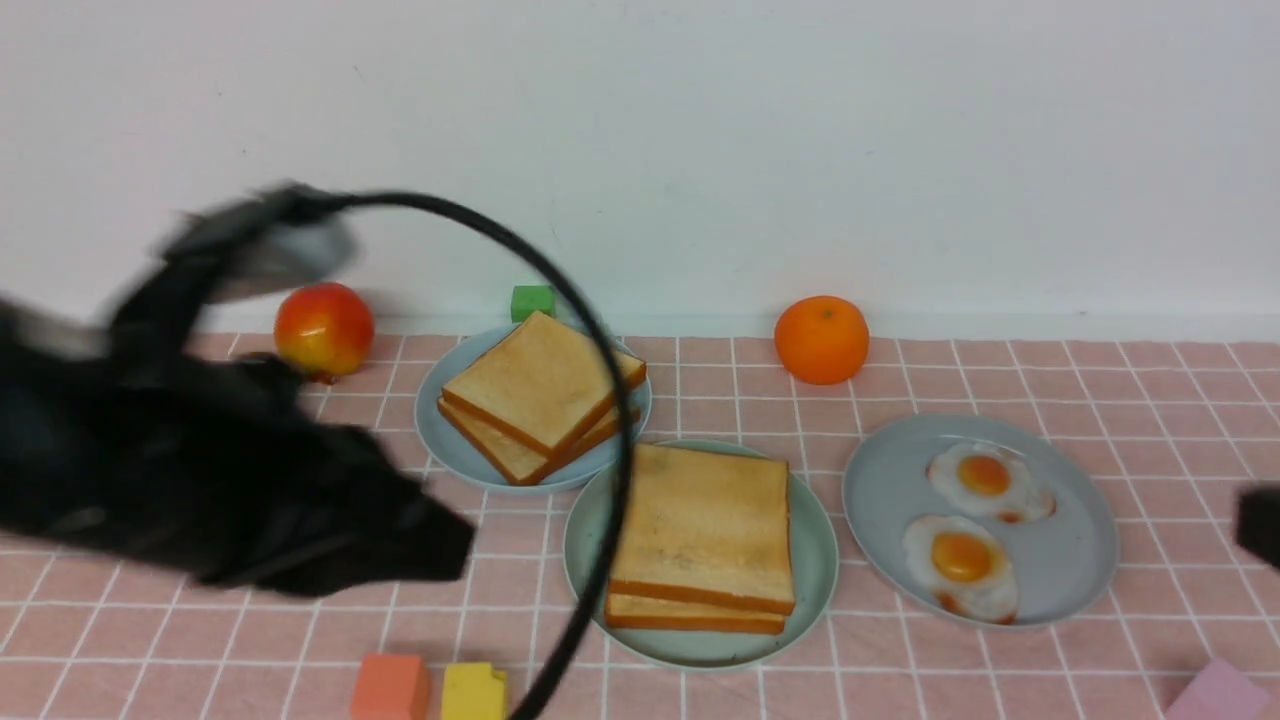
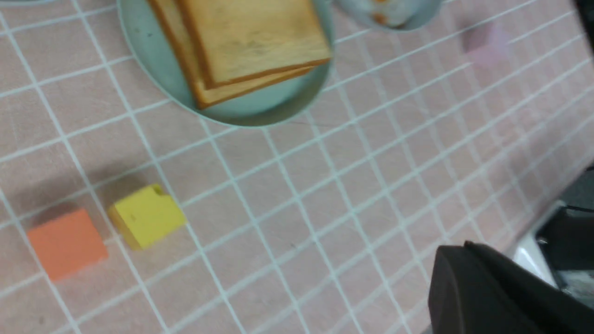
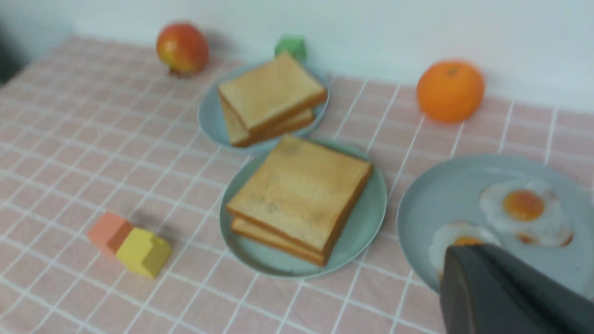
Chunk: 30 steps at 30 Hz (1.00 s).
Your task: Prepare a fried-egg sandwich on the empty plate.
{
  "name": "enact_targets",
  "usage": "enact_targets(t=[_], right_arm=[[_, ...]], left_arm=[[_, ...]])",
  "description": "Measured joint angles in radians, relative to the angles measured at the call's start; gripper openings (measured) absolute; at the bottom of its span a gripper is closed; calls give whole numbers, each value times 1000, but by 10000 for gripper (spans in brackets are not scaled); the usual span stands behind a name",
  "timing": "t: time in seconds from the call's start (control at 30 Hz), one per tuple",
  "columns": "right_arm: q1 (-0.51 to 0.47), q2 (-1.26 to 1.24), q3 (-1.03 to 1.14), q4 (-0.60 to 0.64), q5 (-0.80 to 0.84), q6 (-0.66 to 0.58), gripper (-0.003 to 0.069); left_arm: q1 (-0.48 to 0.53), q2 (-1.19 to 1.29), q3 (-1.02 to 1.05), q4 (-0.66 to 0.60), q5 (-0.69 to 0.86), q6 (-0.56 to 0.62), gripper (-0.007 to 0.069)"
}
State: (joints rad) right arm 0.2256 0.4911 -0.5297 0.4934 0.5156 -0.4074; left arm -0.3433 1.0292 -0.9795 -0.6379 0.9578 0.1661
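Two square golden-brown toast slices stacked on round mint-green plate, egg between them unseen. Left gripper and right gripper: jaws pressed together, empty. Risk: trailing black cable snagging, sliding top slice.
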Motion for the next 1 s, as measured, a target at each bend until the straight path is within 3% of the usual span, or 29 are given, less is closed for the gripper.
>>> enact_targets(t=[0.13, 0.4, 1.0], right_arm=[[0, -231, 174, 19, -113, -5, -5], [0, -429, 316, 24, -224, -6, 0], [0, -443, 357, 27, -167, -6, 8]], left_arm=[[0, -298, 72, 53, 52, -78, 13], [0, -640, 262, 201, 82, -215, 13], [0, -709, 279, 250, 72, -229, 13]])
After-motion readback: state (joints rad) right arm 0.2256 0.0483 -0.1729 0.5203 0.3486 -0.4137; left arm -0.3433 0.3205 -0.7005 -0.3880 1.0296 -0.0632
